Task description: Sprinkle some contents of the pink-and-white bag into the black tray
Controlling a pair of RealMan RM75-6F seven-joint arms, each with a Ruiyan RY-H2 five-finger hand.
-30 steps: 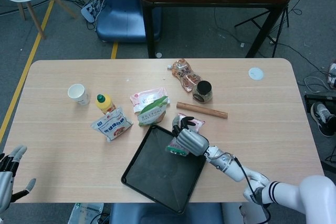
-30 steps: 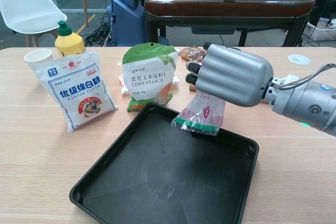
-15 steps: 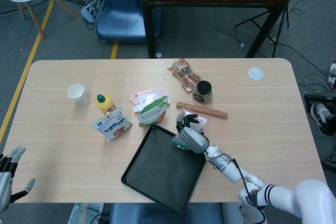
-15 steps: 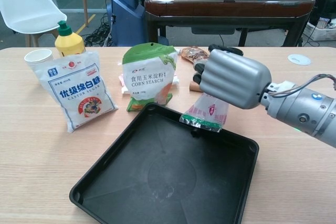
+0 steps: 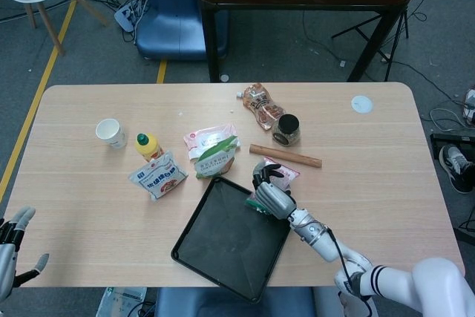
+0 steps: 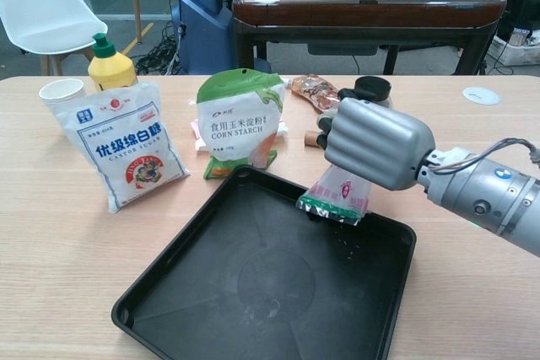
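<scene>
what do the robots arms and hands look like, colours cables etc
The right hand has a smooth grey metallic shell with black fingers. Behind it, a silver cylindrical wrist carries a thin dark cable and a small green light. Further up, the head view shows a black-and-white striped cuff and a white arm casing. The left hand is pale grey with dark joints.

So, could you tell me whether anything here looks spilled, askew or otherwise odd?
Nothing looks wrong. The right hand holds the pink-and-white bag tilted, mouth down, over the black tray's far edge, with a few small specks in the tray beneath it. A snack bag lies flat farther back.
</scene>
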